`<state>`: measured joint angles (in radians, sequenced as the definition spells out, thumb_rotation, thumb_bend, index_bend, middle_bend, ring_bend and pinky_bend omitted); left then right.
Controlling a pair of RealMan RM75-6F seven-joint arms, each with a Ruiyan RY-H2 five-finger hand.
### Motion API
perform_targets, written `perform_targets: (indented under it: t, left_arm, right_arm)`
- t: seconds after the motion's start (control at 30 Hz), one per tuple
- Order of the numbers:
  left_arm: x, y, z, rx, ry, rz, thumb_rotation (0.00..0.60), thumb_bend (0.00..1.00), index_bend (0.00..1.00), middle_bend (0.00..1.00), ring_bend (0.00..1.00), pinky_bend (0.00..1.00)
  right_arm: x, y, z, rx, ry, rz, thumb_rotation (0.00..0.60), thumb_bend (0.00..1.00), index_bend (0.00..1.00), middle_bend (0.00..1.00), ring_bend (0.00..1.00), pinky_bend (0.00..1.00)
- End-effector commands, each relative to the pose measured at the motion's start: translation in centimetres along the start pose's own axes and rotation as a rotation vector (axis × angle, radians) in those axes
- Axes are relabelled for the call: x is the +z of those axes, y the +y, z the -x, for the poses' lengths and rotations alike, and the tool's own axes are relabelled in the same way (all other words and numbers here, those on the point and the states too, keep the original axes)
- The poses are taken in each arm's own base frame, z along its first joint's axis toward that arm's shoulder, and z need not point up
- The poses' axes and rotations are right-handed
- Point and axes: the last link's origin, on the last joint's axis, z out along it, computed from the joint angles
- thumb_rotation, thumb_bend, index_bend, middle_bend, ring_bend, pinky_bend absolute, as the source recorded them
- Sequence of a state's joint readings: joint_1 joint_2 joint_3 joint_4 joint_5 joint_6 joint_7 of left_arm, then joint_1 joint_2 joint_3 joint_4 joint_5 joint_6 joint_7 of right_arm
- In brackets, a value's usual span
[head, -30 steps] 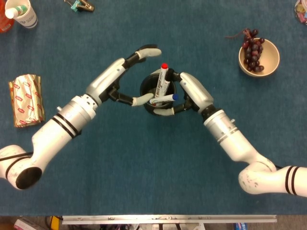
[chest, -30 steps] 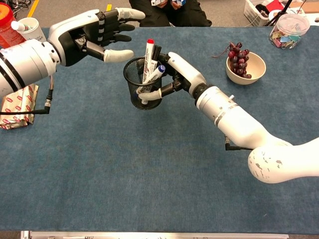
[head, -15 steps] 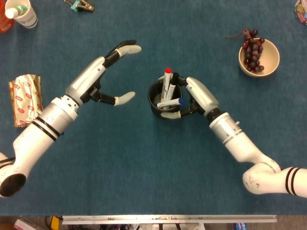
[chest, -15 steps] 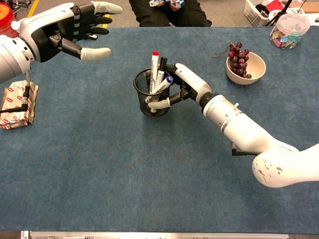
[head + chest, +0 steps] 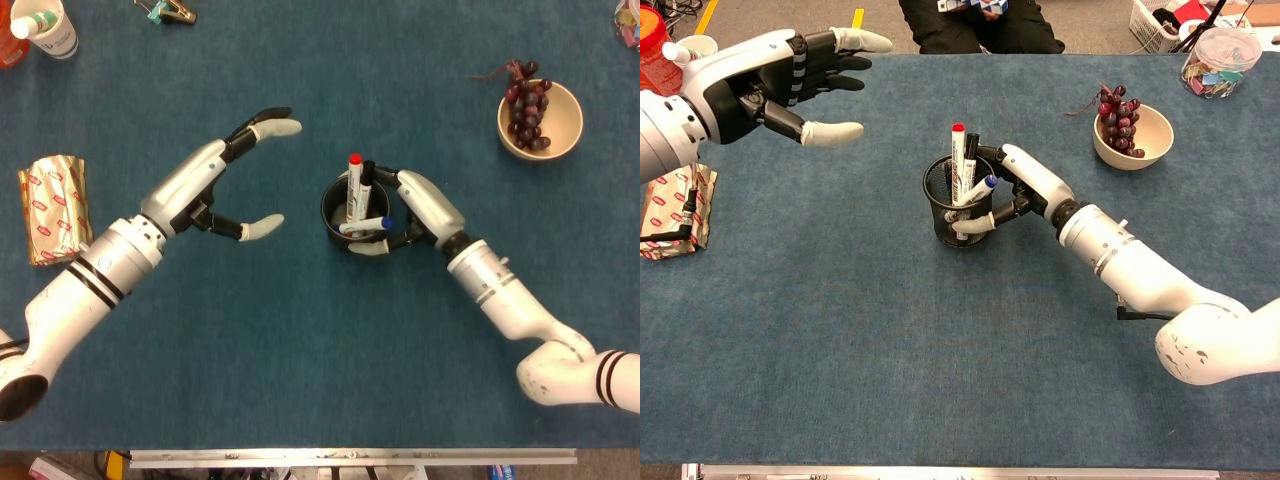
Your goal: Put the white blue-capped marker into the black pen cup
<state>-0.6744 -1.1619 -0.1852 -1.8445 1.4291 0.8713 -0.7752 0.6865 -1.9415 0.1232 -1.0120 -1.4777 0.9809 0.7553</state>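
Head view is showing the black pen cup [image 5: 358, 212] held just above the blue tabletop [image 5: 300, 340], with the right hand [image 5: 418, 208] wrapping its fingers around the cup's wall and gripping it. The white blue-capped marker [image 5: 366, 226] is sitting inside the cup, leaning toward that hand, beside a red-capped marker [image 5: 354, 180] and a black pen [image 5: 367, 176]. The left hand [image 5: 215, 190] is hovering well apart to the cup's left, fingers spread wide and holding nothing. A bowl of grapes [image 5: 540, 118] is resting near the tabletop's far right.
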Motion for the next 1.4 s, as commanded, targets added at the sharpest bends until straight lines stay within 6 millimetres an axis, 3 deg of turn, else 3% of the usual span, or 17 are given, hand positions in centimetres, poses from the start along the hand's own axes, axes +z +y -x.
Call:
perform_targets:
  t: [0.03, 0.37, 0.6, 0.77, 1.13, 1.4]
  left_arm:
    - [0.0, 0.0, 0.0, 0.001, -0.003, 0.001, 0.6, 0.28, 0.11, 0.01, 0.0, 0.07]
    - [-0.2, -0.1, 0.3, -0.006, -0.02, -0.01, 0.6, 0.28, 0.11, 0.01, 0.0, 0.07]
    - [-0.3, 0.0, 0.4, -0.001, -0.027, -0.005, 0.6, 0.28, 0.11, 0.0, 0.0, 0.05]
    - [-0.2, -0.1, 0.6, 0.001, -0.033, -0.007, 0.6, 0.28, 0.11, 0.0, 0.0, 0.05]
    - [0.0, -0.1, 0.9, 0.003, -0.039, -0.007, 0.6, 0.28, 0.11, 0.0, 0.0, 0.05]
    - [0.0, 0.0, 0.7, 0.026, -0.035, -0.006, 0.6, 0.28, 0.11, 0.0, 0.0, 0.05]
  right_arm:
    - [-0.2, 0.5, 0.2, -0.011, -0.009, -0.01, 0.6, 0.38, 0.43, 0.37, 0.26, 0.23]
    - [-0.4, 1.6, -0.1, -0.032, -0.028, -0.009, 0.6, 0.34, 0.38, 0.33, 0.22, 0.17]
    - [-0.9, 2.3, -0.3, -0.061, -0.042, -0.004, 0.6, 0.11, 0.33, 0.28, 0.16, 0.11]
    - [-1.1, 2.6, -0.6, -0.069, -0.039, -0.003, 0.6, 0.02, 0.3, 0.26, 0.15, 0.1]
    - [-1.4, 2.5, -1.2, -0.111, -0.042, -0.011, 0.6, 0.0, 0.23, 0.22, 0.11, 0.06]
    - [-2.2, 2.1, -2.8, -0.176, -0.051, -0.025, 0.6, 0.0, 0.1, 0.18, 0.08, 0.05]
